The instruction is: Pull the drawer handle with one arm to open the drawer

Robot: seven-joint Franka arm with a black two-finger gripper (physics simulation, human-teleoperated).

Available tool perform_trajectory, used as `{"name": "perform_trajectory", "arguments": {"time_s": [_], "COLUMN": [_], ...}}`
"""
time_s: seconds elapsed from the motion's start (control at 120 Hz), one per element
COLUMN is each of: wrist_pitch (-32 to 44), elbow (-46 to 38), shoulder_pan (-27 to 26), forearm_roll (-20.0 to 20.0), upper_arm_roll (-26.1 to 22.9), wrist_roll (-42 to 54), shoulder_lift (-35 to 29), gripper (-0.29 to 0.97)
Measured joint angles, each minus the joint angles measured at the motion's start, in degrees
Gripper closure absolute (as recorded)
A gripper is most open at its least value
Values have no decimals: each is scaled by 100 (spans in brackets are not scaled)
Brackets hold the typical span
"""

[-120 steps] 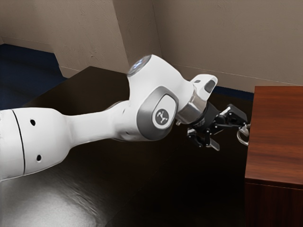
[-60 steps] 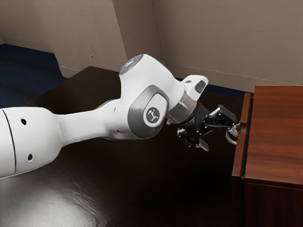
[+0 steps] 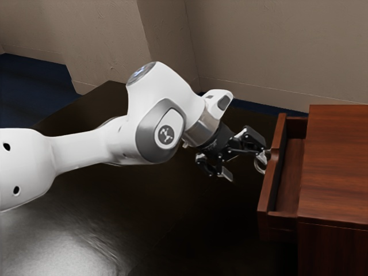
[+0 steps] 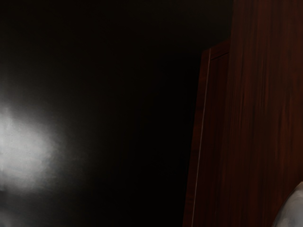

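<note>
Drawer (image 3: 275,172) juts partly out of its wooden cabinet (image 3: 336,167) at the exterior view's right; the wrist view gives red wood grain close up beside glare on the table (image 4: 28,151). From the left the white arm (image 3: 86,152) reaches across, elbow bent (wrist tipped down). The hand (image 3: 247,165) is spread, hooked against the silver handle (image 3: 261,162). The table is glossy black, with beige walls (image 3: 276,40) and blue floor (image 3: 29,86).

Side overview; wrist close-up on drawer (image 3: 271,172)
</note>
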Motion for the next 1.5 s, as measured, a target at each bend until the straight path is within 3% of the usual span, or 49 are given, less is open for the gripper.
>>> {"name": "perform_trajectory", "arguments": {"time_s": [0.667,1.5], "wrist_pitch": [34,13], "elbow": [-381,-559], "shoulder_pan": [26,-30], "forearm_roll": [678,778], "upper_arm_roll": [108,164], "wrist_roll": [-4,-56], "shoulder_lift": [-489,-589], "gripper": [0,0]}}
